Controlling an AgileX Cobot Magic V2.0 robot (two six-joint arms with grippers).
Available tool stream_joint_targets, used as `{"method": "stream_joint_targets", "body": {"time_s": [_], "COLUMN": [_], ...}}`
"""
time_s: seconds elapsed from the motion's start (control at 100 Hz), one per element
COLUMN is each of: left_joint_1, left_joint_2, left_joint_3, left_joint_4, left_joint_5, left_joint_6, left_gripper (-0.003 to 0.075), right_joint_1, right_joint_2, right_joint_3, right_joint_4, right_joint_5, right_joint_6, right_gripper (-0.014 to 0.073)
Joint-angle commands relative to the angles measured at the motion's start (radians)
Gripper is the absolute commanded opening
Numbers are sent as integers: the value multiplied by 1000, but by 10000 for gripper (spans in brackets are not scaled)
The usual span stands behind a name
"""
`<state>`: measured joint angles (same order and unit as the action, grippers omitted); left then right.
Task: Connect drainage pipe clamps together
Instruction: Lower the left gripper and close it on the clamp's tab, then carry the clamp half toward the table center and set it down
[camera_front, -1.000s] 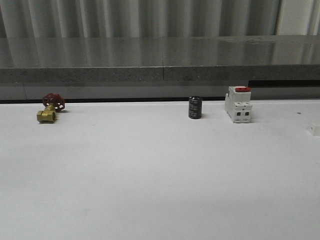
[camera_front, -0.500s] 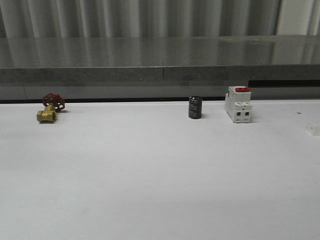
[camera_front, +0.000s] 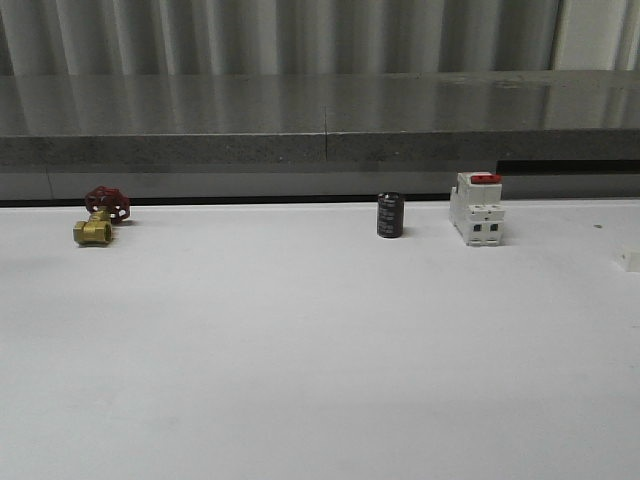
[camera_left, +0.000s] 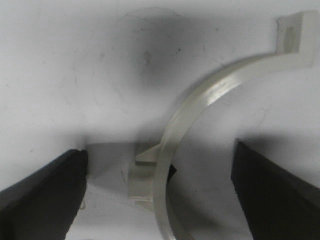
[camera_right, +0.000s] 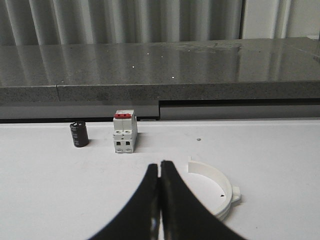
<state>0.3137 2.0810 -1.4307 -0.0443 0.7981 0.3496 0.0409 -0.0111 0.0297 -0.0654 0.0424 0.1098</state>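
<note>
In the left wrist view, one white half-ring drainage pipe clamp (camera_left: 210, 94) lies flat on the white table, with a square tab at its far end. My left gripper (camera_left: 159, 162) is open just above it. Its black fingers (camera_left: 42, 195) stand on either side of the band and its small side lug, not touching it. In the right wrist view, the other white clamp half (camera_right: 226, 186) lies on the table beside my right gripper (camera_right: 160, 166). That gripper is shut with nothing between its fingers.
Along the table's back edge stand a brass valve with a red handwheel (camera_front: 100, 215), a black cylinder (camera_front: 390, 215) and a white breaker with a red top (camera_front: 477, 208). A small white piece (camera_front: 630, 260) is cut off at the right edge. A grey ledge (camera_front: 320, 120) runs behind.
</note>
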Motion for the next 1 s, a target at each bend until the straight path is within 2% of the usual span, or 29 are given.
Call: {"method": "stream_joint_targets", "body": {"time_s": [0.0,0.17,0.24,0.46,0.63,0.74,0.99], "left_joint_1": [2,2,2,2,2,2,-25], "left_joint_2": [-36,-31,-31,-33,-49,-77,-186], "left_joint_3": [-24,-24,-24,-24,-24,-24,-24], "left_joint_4": [-6,-6,-6,-17,-45,-67,-178], "left_joint_5": [-21,-21,-19,25,50,66,135], "left_joint_6": [4,4,4,4,4,4,-3], "left_gripper": [587,583,556,300,176,145,132], "right_joint_1": [-8,-8,-8,-8,-8,-8,-8], "right_joint_2": [4,4,4,4,4,4,4], "right_joint_3": [-21,-21,-21,-21,-21,-21,-21], "right_joint_4": [-1,-1,-1,-1,-1,-1,-1], "right_joint_5": [-83,-83,-83,-83,-83,-83,-83], "right_joint_6": [-6,-6,-6,-6,-6,-6,-6], "right_gripper": [-67,-67,-67,-67,-67,-67,-67]}}
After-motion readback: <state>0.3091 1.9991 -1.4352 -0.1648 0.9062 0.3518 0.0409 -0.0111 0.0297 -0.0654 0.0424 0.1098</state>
